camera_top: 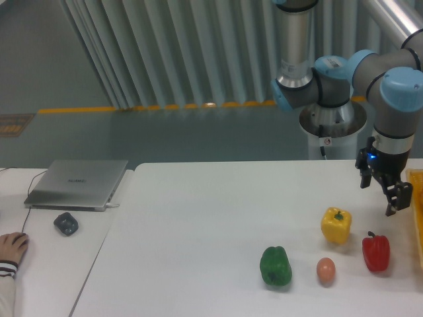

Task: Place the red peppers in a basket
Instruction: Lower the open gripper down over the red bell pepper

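Observation:
The red pepper (375,252), glossy with a short dark stem, stands on the white table at the right. My gripper (383,195) hangs above and slightly behind it, apart from it, open with nothing between its fingers. Only a thin yellow-orange edge of the basket (418,201) shows at the right border of the view, just right of the gripper.
A yellow pepper (336,224) stands left of the red one. A brown egg (325,270) and a green pepper (275,266) lie nearer the front. On the left table are a laptop (78,183), a small dark object (66,223) and a person's hand (12,247).

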Robot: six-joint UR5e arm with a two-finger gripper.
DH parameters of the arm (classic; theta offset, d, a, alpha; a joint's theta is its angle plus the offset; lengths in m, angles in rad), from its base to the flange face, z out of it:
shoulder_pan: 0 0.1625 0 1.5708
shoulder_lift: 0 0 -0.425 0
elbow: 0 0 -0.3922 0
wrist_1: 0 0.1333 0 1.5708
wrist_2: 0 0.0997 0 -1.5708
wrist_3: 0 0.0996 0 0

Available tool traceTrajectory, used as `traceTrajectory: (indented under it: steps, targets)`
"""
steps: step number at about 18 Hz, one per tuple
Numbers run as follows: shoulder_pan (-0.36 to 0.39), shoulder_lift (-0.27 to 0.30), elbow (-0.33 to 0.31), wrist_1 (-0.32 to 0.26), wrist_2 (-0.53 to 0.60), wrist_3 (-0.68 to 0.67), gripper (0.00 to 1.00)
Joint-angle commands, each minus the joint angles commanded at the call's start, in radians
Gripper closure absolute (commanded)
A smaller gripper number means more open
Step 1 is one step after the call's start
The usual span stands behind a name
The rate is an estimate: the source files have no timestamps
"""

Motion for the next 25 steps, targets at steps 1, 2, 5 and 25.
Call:
traceTrajectory:
  steps: [1,2,5,25]
  targets:
    - [0.005,-0.003,0.006,0.002,-0.002,-0.071,0.00]
    - [0.005,-0.021,0.021,0.005,-0.002,-0.171,0.00]
    - [-0.011,-0.064,0.028,0.133,-0.009,-0.478,0.00]
    - [-0.072,-0.178,0.011,0.267,0.043,-0.702,0.00]
